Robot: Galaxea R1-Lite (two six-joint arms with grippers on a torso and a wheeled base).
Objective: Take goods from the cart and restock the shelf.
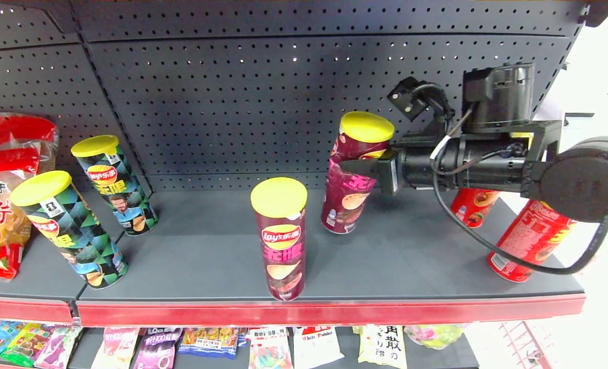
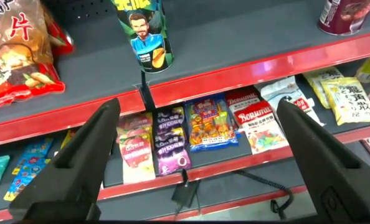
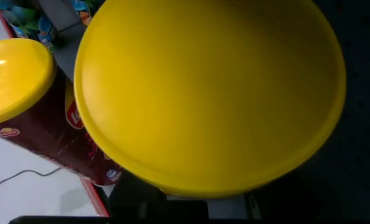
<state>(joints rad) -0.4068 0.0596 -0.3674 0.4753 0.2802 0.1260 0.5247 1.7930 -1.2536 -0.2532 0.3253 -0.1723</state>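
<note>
Yellow-lidded can (image 3: 210, 93), gripped within right pincer (image 1: 359, 168)

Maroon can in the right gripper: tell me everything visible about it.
The maroon can is a tall tube, seemingly printed cardboard, with chip pictures and a yellow plastic-looking lid, closed. It leans, top toward the robot's right, near the back of the grey shelf. The right gripper clamps its upper half from the side; whether its base touches the shelf is unclear.
</note>
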